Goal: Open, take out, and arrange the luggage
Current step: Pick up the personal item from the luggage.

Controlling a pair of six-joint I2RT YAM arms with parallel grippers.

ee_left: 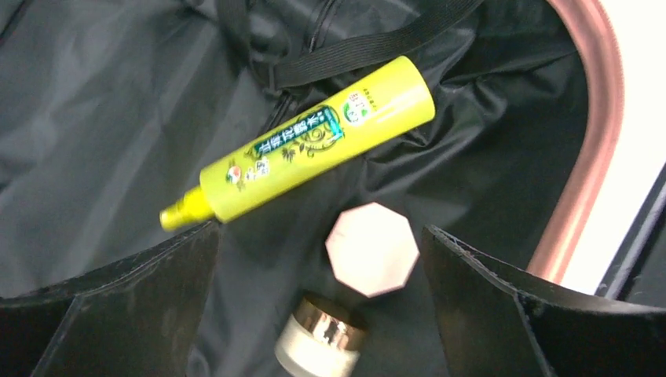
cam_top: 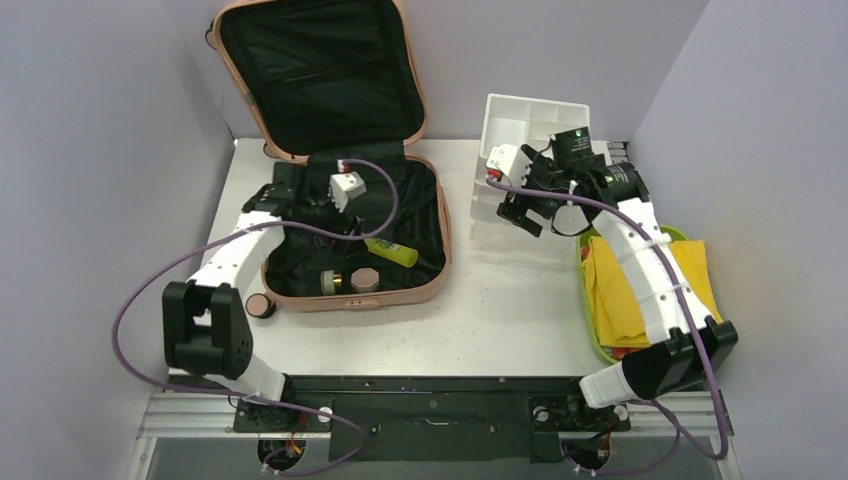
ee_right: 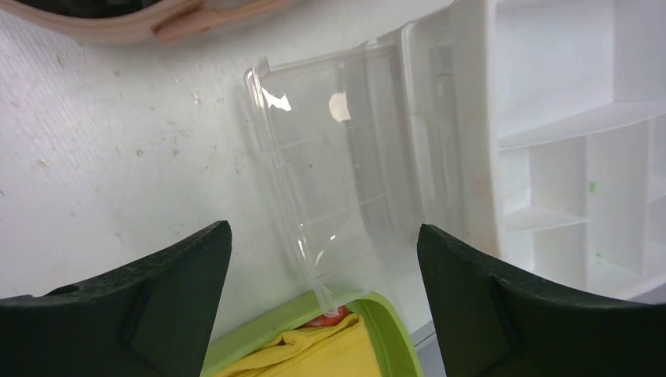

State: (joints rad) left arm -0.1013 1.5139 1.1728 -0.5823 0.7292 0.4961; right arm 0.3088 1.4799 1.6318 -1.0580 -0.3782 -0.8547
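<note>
From the overhead view I see the luggage (cam_top: 410, 292) lying open on the far left part of the table (cam_top: 500, 320), its lid standing up against the back wall and its black-lined lower half flat on the surface. My left gripper (ee_left: 320, 236) hangs inside that lower half with its fingers spread wide and nothing between them. Under it, on the lining, lies a yellow-green tube (ee_left: 306, 149) set slantwise, its narrow cap toward the left finger. Just beside the tube is a pale pink octagonal lid (ee_left: 371, 249), and near that a small frosted jar with a gold band (ee_left: 322, 345). All three sit loose on the fabric and neither finger touches any of them. My right gripper (ee_right: 323, 232) hovers over the right side of the table, fingers likewise spread apart and gripping nothing. Below it a clear plastic organizer (ee_right: 345, 181) rests on the table, pressed up against a white compartmented organizer (ee_right: 565, 157) on its far side. At the near edge of that wrist view I can see the rim of a lime-green tray (ee_right: 385, 314) with a yellow cloth (ee_right: 322, 349) lying in it.
</note>
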